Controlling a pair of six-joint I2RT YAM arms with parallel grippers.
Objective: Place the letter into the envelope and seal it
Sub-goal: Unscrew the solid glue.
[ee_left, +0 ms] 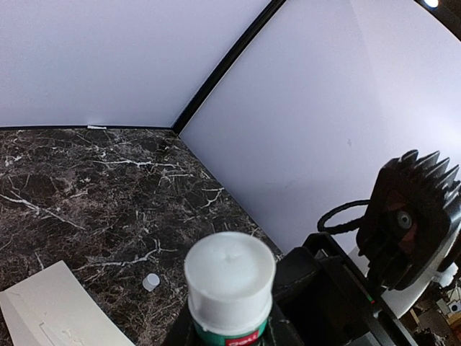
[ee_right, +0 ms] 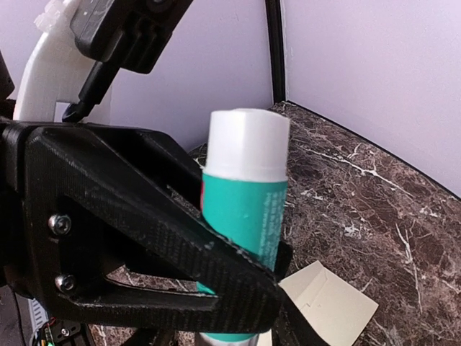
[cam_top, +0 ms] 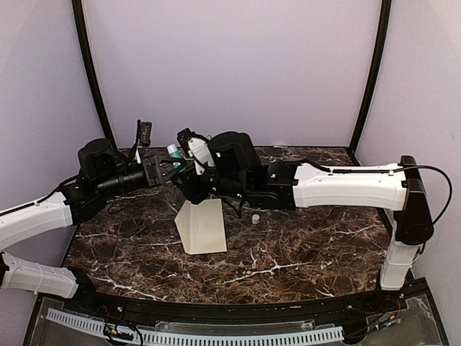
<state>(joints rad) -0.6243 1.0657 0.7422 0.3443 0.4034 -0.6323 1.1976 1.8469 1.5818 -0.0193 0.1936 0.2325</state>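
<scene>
A teal glue stick (cam_top: 173, 153) with a white end (ee_left: 230, 277) is held up above the back of the table, and my left gripper (ee_left: 230, 333) is shut on its lower body. My right gripper (ee_right: 279, 292) reaches in from the right, its black fingers (ee_right: 180, 245) on either side of the same stick (ee_right: 245, 209). The near finger hides whether they press on it. The cream envelope (cam_top: 202, 225) lies flat on the marble below, also seen in the left wrist view (ee_left: 50, 306) and the right wrist view (ee_right: 335, 306). The letter is hidden.
A small white cap-like piece (cam_top: 255, 218) sits on the dark marble table (cam_top: 302, 259) just right of the envelope, also in the left wrist view (ee_left: 150, 282). Lilac walls with black corner posts (cam_top: 90, 65) close the back and sides.
</scene>
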